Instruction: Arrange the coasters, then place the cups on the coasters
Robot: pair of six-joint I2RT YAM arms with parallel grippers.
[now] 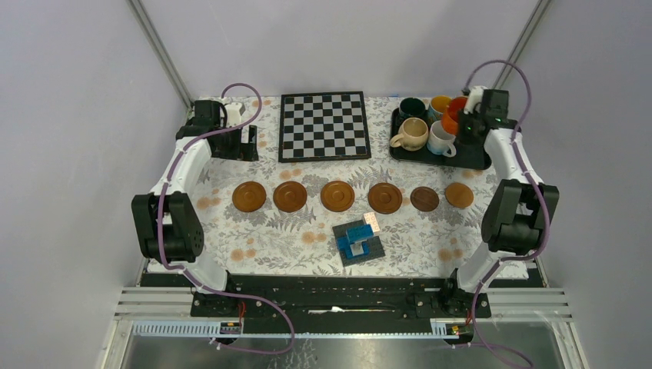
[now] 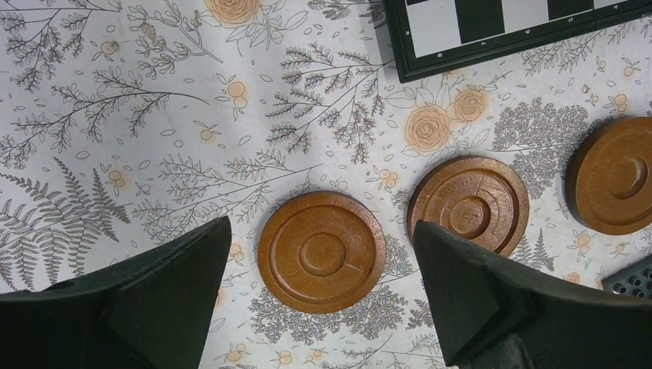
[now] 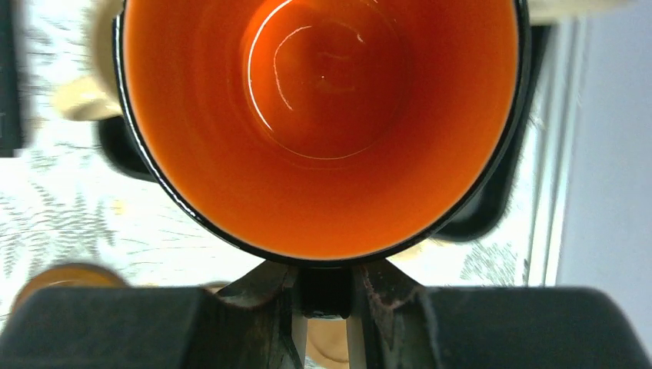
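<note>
Several round brown coasters lie in a row across the middle of the table, from the leftmost coaster [image 1: 249,196] to the rightmost coaster [image 1: 459,194]. My left gripper [image 1: 231,137] hovers open at the back left. In its wrist view, one coaster [image 2: 321,251] lies on the cloth between the wide-apart fingers [image 2: 177,292], untouched, with a second coaster [image 2: 470,204] to its right. My right gripper [image 3: 326,296] is shut on the dark handle of the orange cup [image 3: 323,115], [image 1: 455,114] over the tray. A dark green cup [image 1: 412,108], a beige cup [image 1: 413,134] and a white cup [image 1: 440,138] stand on the tray.
The black tray [image 1: 473,160] sits at the back right. A chessboard [image 1: 324,125] lies at the back centre, and its corner [image 2: 523,31] shows in the left wrist view. A grey plate with blue bricks [image 1: 359,242] sits near the front, just below the coaster row.
</note>
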